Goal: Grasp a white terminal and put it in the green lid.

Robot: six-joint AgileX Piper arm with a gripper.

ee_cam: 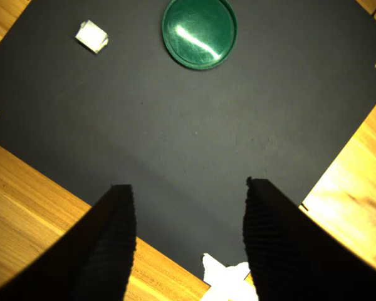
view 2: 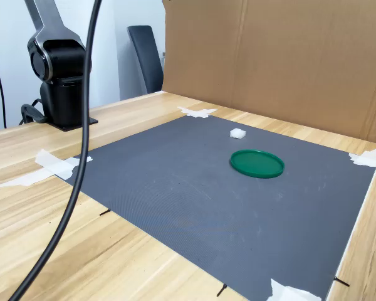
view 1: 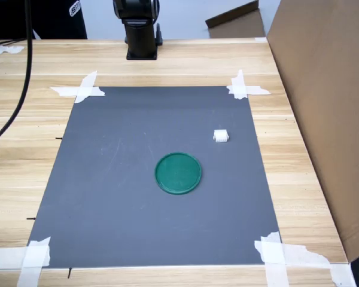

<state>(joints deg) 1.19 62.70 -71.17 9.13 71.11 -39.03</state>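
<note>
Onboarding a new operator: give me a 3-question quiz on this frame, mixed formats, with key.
1. True or false: the white terminal lies inside the green lid.
2. In the wrist view, the gripper is: A) shut on the terminal B) open and empty C) shut on the lid.
3. Fill in: the lid rests on the dark grey ____, which is taped at its corners to the wooden table.

Key:
1. False; it sits apart from the lid, on the mat.
2. B.
3. mat.
</note>
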